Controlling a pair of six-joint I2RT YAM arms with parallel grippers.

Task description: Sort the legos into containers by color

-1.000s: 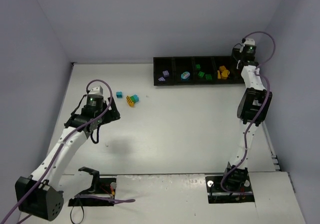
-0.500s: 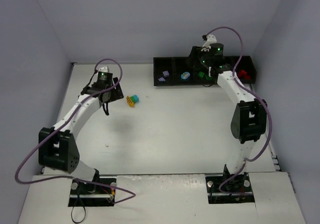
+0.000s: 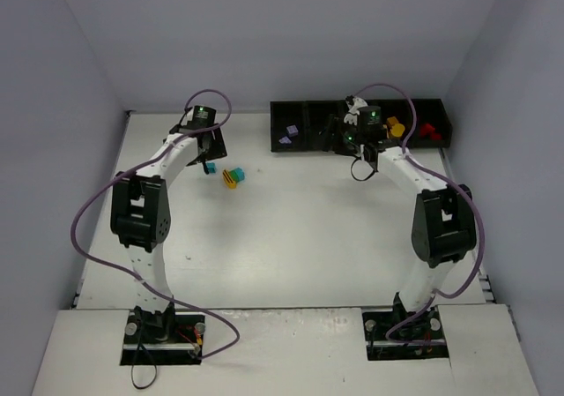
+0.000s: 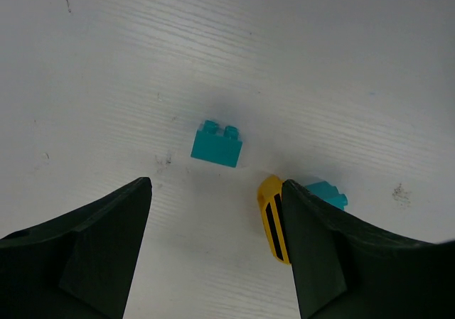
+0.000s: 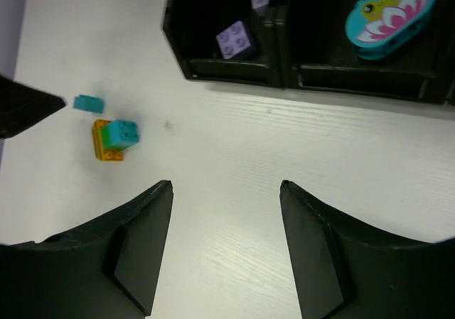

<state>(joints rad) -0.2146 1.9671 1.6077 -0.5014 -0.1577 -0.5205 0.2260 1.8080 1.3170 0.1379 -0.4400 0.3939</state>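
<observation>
Teal lego (image 4: 216,143) sits free on table (image 4: 341,56), before spread left gripper (image 4: 215,185); right gripper (image 5: 226,187) likewise apart.

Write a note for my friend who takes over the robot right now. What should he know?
Left fingers: open, empty, above a loose teal brick on the table.
Right fingers: open, empty, over the table just in front of the tray.
Done: lilac bricks in the tray's left end bin, a teal flower piece in the next, yellow brick and red brick further right.
Left to do: the loose teal brick and the yellow-and-teal stack beside it.
</observation>
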